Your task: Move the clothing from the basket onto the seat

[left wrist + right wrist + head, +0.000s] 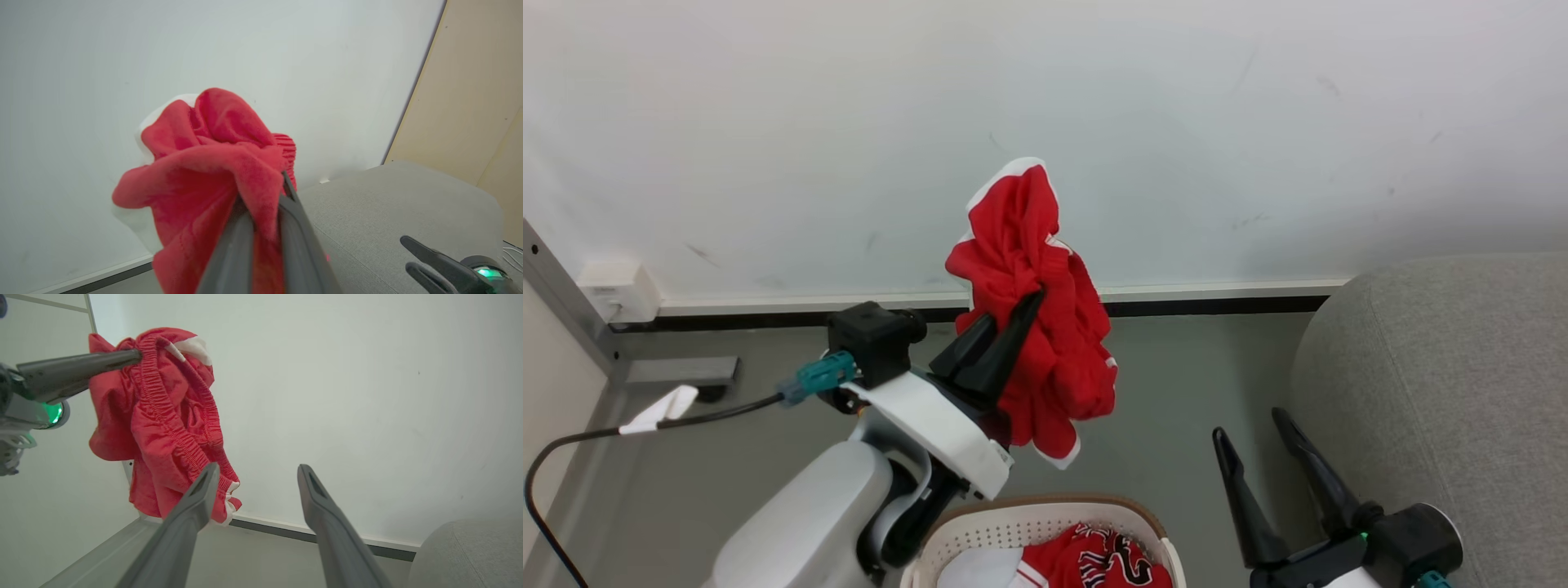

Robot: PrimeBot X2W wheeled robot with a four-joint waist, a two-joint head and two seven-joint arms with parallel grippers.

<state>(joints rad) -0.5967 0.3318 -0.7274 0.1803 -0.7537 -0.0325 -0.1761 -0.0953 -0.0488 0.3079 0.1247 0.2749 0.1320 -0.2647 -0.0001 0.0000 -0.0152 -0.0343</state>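
A bunched red garment (1037, 310) with white trim and an elastic waistband hangs in the air, pinched in my left gripper (1027, 304), which is shut on it above the floor. The left wrist view shows the same red garment (204, 179) draped over my left gripper (265, 204). My right gripper (1254, 429) stands open and holds nothing beside the grey seat (1445, 384). In the right wrist view my right gripper (257, 473) points at the wall, with the red garment (163, 416) to its left. The white basket (1045, 523) at the bottom holds a red jersey (1103, 559) with lettering.
A white wall (1176, 122) with a dark baseboard runs behind everything. A black cable (645, 425) trails over the grey floor (1176, 392) at the left, below a wall socket (617, 290). The seat (388, 212) lies to the right of the hanging garment.
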